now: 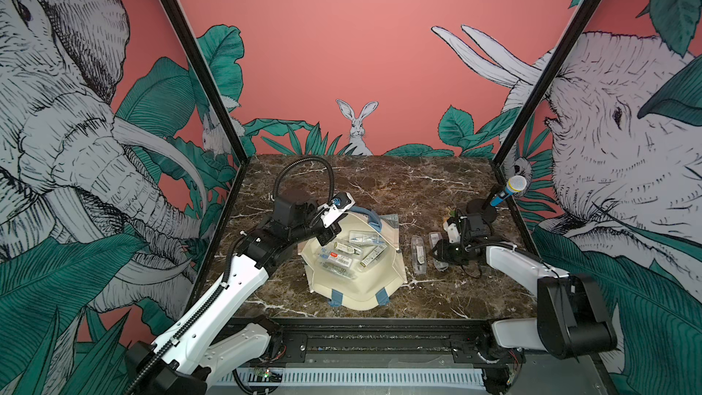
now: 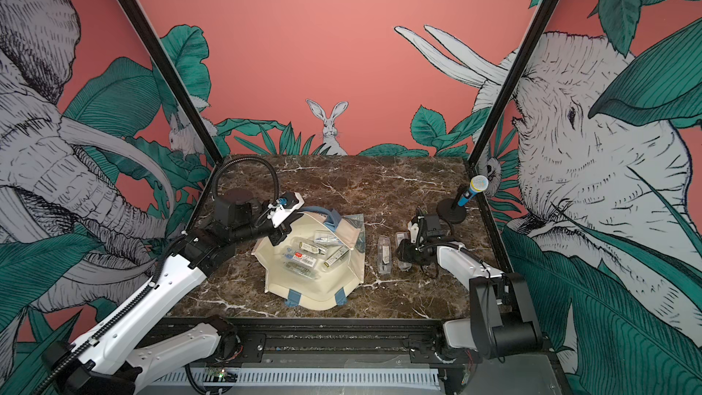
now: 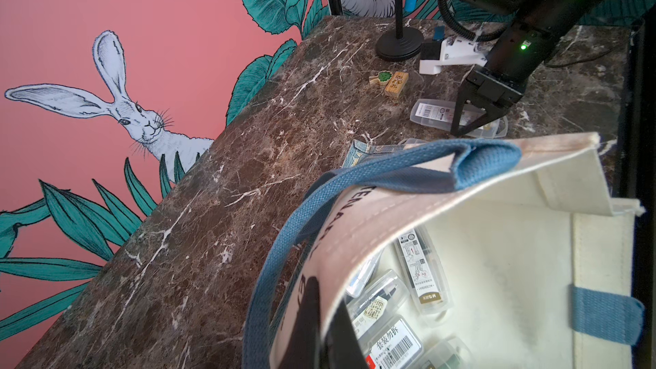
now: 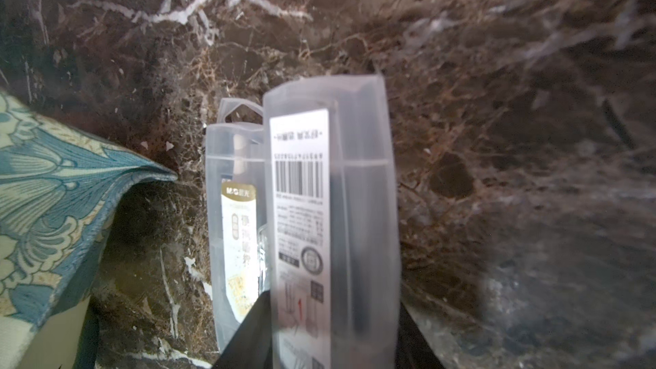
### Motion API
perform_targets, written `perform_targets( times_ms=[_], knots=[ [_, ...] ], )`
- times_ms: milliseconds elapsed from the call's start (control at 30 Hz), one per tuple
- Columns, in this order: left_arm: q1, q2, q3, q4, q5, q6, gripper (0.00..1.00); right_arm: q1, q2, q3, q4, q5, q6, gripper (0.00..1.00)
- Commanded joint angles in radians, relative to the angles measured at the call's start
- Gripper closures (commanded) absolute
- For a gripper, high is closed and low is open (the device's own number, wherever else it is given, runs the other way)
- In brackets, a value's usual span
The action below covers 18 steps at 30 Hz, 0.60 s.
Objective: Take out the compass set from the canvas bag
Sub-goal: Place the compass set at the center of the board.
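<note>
L gripper [image 1: 329,236] sits at the 10 o'clock rim of the canvas bag [image 1: 353,292], fingers together, pinched on the cloth w/ that edge held up off the marble tabletop [image 1: 380,184]. The bag lies mid-table, slightly L of centre, mouth gaping upward. One dusty-blue handle [image 3: 479,161] folds over the rim at 12 o'clock; the other's ends show at 6 o'clock. Inside, in both top views, several clear compass sets [image 1: 343,258] lie in a loose heap, labels & barcodes up. At the bag's 3 o'clock, near its teal leaf-print base [image 4: 53,189] but apart from it, a second compass set [image 1: 418,256] lies flat on the marble, long axis 12-to-6. Just beside it, at its 3 o'clock, the compass set [image 4: 333,189] w/ barcode label up is in the R gripper [image 1: 438,256]: fingers part-spread, clamped on the case's long sides near its middle. Cannot tell whether that case rests on the marble or hangs just above it. At approx 1 o'clock from the R gripper are two small wooden stamps [image 3: 388,81], then a blue-bodied microphone [image 1: 511,188] on a round black stand near the table's R edge.
</note>
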Motion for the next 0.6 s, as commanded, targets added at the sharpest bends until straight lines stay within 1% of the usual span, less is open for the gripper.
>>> perform_targets(
  times_ms=[0,300,567],
  knots=[
    [-0.002,-0.040,0.009,0.053,0.023,-0.004,1.00,-0.002,0.018,-0.018,0.036,-0.023,-0.012,0.66],
    [-0.002,-0.047,0.010,0.056,0.031,-0.006,1.00,-0.002,0.062,-0.027,0.050,-0.021,-0.010,0.58],
    [-0.002,-0.047,0.008,0.061,0.033,-0.003,1.00,-0.002,0.047,-0.023,0.020,0.002,-0.012,0.48]
  ],
)
